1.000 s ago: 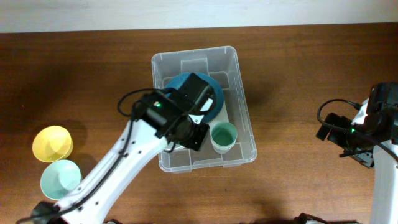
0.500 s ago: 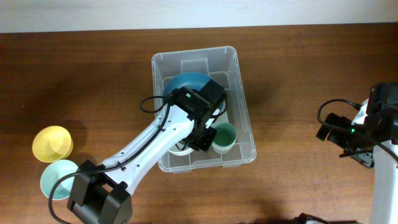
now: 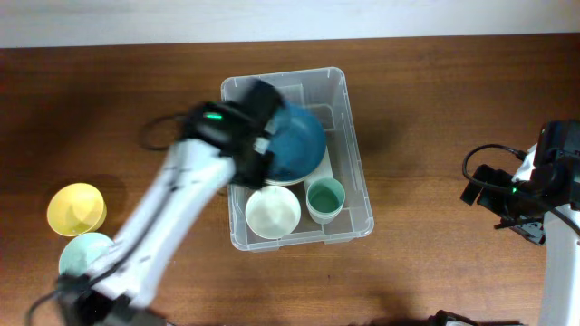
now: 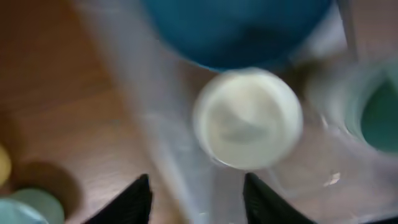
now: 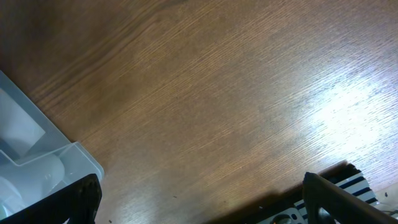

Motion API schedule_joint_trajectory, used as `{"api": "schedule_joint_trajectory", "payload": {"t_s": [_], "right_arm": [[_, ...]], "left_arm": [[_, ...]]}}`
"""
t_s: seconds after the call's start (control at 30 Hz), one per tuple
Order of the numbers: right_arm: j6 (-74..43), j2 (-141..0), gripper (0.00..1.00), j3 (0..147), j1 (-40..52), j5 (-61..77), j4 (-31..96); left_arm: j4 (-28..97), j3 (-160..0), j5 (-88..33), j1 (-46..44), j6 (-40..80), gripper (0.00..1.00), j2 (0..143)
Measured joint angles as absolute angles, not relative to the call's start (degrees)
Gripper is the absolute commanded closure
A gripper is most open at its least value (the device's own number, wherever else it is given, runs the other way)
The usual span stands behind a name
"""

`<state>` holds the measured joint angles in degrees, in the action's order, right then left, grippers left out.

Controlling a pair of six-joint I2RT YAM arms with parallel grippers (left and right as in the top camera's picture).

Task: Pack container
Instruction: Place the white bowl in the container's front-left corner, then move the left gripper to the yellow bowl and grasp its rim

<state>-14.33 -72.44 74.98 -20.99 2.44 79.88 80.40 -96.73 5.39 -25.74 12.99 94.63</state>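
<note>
A dark brown wooden desk (image 3: 435, 109) carries the clear plastic container (image 3: 299, 75) near its middle. Well to the left stand a yellow bowl (image 3: 76, 208) and, just beside it, a mint-green bowl (image 3: 80, 258).

Left-wrist view motion-blurred — glare on table (image 5: 339, 109) in right-wrist view

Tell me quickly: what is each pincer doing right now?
Left pincer: open, holding nothing; the cream bowl sits free of it.
Right pincer: wide open, holding nothing.
</note>
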Motion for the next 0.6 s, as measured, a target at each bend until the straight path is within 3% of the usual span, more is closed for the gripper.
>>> {"api": "schedule_joint_trajectory", "payload": {"t_s": [0.07,0.3,0.37,0.6], "right_arm": [[-14.3,-72.4,0.01,75.0,-21.0,2.5,79.9],[-14.3,-72.4,0.01,75.0,-21.0,2.4,79.9],[-14.3,-72.4,0.01,75.0,-21.0,2.4,79.9],[-14.3,-72.4,0.01,75.0,-21.0,2.4,79.9]], "left_arm": [[80.4,-97.5,7.2,-16.2,14.4,0.45,90.8],[74.8,-93.7,9.0,4.8,15.9,0.41,90.0],[71.7,-90.5,8.9,9.0,16.1,0.36,90.5],[61.6,-80.1,8.9,21.2,16.6,0.34,94.7]]}}
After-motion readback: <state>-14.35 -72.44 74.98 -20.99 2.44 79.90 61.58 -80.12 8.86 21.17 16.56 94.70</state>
